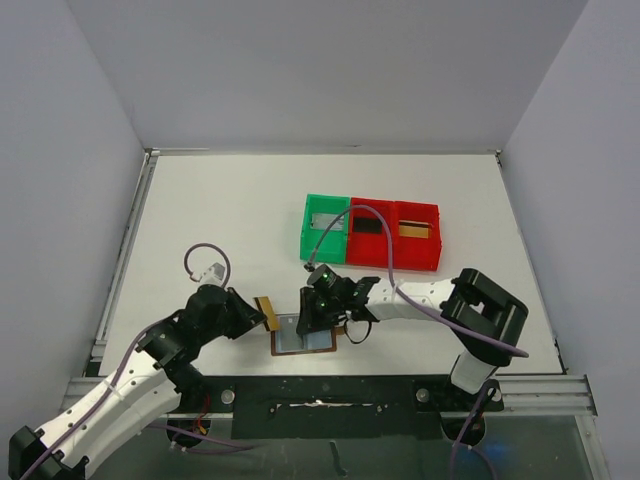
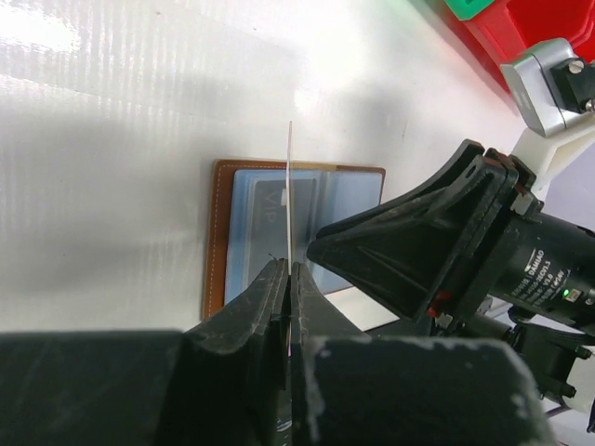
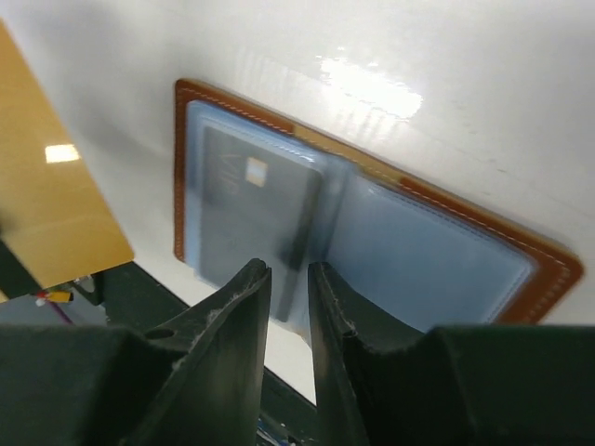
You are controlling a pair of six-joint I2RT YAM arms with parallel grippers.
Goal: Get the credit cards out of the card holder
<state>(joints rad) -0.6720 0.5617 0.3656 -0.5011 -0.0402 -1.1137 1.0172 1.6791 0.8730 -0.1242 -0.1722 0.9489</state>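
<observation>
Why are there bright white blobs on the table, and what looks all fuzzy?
Left wrist view: glare whitens the table, and the left gripper is blurry up close. Right wrist view: another glare patch on the table; the golden-orange card looks fuzzy. Top view: even light, everything fairly sharp.

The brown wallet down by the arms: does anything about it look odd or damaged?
Nothing stands out. The wallet lies open and flat on the table, undamaged, with a dark card tucked in its left half. The left tool pinches a golden card on edge just beside it.
</observation>
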